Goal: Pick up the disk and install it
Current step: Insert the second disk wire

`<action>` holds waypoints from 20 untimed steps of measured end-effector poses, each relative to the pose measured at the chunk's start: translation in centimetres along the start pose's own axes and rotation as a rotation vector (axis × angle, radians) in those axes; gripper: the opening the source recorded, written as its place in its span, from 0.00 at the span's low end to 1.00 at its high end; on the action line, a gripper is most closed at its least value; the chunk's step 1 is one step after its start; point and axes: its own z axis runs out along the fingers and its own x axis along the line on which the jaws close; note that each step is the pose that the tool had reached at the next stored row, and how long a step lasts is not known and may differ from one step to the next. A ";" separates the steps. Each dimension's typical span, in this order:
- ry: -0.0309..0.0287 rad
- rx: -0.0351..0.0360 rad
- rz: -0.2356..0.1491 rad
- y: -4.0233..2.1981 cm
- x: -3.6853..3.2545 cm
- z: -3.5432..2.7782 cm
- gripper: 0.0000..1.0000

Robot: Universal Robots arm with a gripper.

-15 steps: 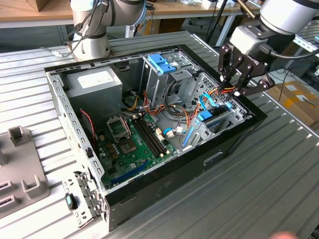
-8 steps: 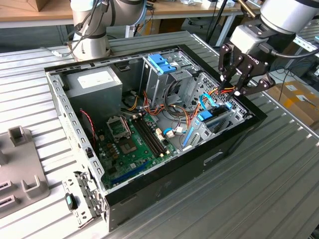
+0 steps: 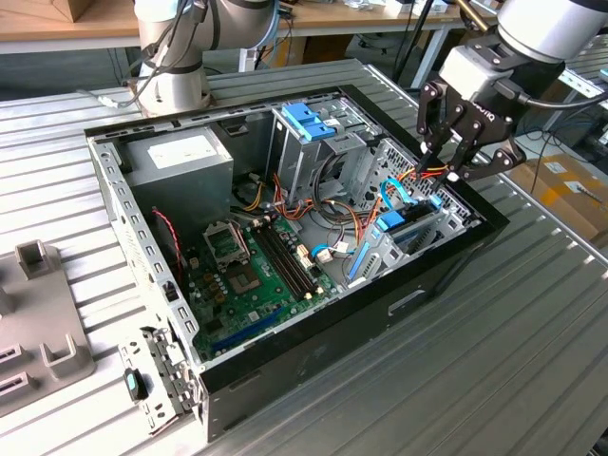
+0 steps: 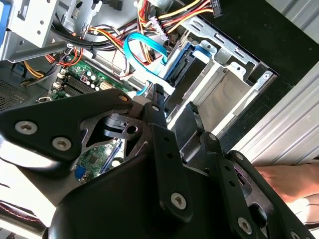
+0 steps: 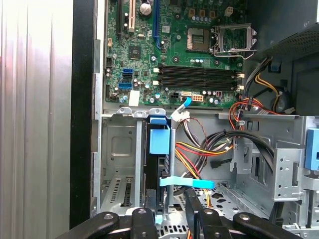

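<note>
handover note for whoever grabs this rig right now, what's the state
Gripper: open, holding nothing, hovering above the drive bay at the exterior view's right end of the computer case.
Disk: standing on edge inside that bay, blue rails visible in both wrist views.
Done: disk is out of the gripper and in the bay.
Left: cannot tell whether it is fully seated or cabled; check that.
Note: a person's hand is beside the case in the second wrist view.

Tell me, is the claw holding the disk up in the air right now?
No. In the exterior view the claw hangs above the open computer case with nothing between its fingers, and the disk sits inside the case.
</note>
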 end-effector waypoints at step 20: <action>0.0000 0.0000 0.000 -1.22 0.04 0.03 0.37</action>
